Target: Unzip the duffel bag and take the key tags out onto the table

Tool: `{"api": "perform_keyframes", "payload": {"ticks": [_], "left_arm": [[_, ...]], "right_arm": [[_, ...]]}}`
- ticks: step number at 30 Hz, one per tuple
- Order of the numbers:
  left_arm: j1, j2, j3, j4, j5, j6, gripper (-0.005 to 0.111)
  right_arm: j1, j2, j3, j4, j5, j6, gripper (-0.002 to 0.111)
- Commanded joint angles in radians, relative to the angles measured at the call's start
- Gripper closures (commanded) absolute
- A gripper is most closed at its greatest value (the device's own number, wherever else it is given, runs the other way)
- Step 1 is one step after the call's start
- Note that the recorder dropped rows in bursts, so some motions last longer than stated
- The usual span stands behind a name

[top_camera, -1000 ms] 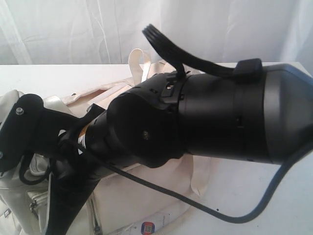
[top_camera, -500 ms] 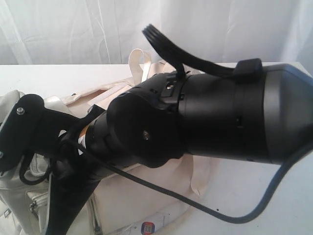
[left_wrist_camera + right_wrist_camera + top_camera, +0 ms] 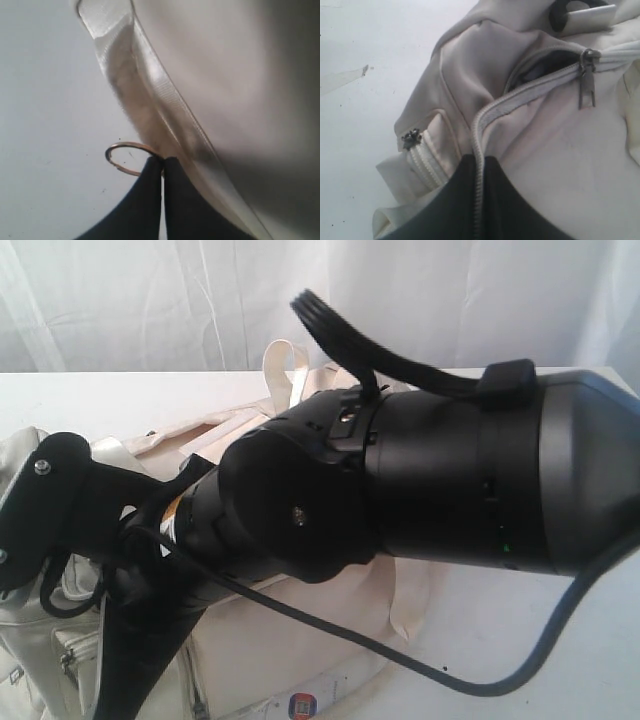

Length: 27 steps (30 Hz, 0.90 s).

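The cream duffel bag [image 3: 280, 640] lies on the white table [image 3: 120, 400], mostly hidden behind the arms. My right gripper [image 3: 478, 159] is shut on the bag's grey zipper band [image 3: 485, 112], which runs between its tips. Further along, the zipper gapes a little at a dark opening [image 3: 540, 65] beside the slider [image 3: 589, 55]. My left gripper [image 3: 162, 161] is shut on a thin metal ring [image 3: 120, 148] just above the table, next to a shiny cream strap [image 3: 150, 95]. No coloured key tags show in any view.
A large black arm segment [image 3: 430, 480] and its cable [image 3: 400, 665] fill the middle of the exterior view. A side pocket zipper pull [image 3: 411, 139] sits near the bag's end. A paper label with a red-blue mark [image 3: 300, 703] lies at the front edge.
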Motion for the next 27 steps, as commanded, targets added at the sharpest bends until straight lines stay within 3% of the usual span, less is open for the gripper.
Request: {"api": "perform_keyframes", "payload": {"ticks": [1, 7, 9, 11, 17, 20, 22, 24, 25, 27], "left_arm": [[0.005, 0.043, 0.007, -0.014, -0.004, -0.001, 0.096], [0.003, 0.056, 0.007, -0.035, -0.028, -0.001, 0.053], [0.003, 0.056, -0.008, -0.035, -0.004, -0.001, 0.049], [0.003, 0.054, -0.034, -0.035, 0.043, -0.001, 0.049], [0.003, -0.030, -0.287, -0.036, 0.401, -0.001, 0.056], [0.003, -0.128, -0.430, -0.036, 0.499, -0.001, 0.080], [0.003, -0.185, -0.497, -0.121, 0.502, 0.009, 0.092], [0.001, -0.238, -0.528, -0.401, 0.498, 0.329, 0.104], [0.001, -0.262, -0.530, -0.605, 0.533, 0.607, 0.107], [0.001, -0.269, -0.530, -0.855, 0.683, 1.017, 0.107]], "right_arm": [[-0.002, -0.008, 0.004, 0.007, 0.039, 0.012, 0.108], [-0.002, -0.008, 0.004, 0.007, 0.041, 0.014, 0.108], [-0.002, -0.008, 0.004, 0.007, 0.043, 0.014, 0.108], [-0.002, -0.008, 0.004, 0.007, 0.043, 0.014, 0.108], [-0.002, -0.008, 0.004, 0.007, 0.043, 0.014, 0.108], [-0.002, -0.008, 0.004, 0.007, 0.043, 0.014, 0.108], [-0.002, -0.008, 0.004, 0.007, 0.037, 0.014, 0.108], [-0.002, -0.008, 0.004, 0.007, 0.035, 0.014, 0.108], [-0.002, -0.008, 0.004, 0.011, 0.035, 0.014, 0.108], [-0.002, -0.008, 0.004, 0.011, 0.035, 0.038, 0.108]]}}
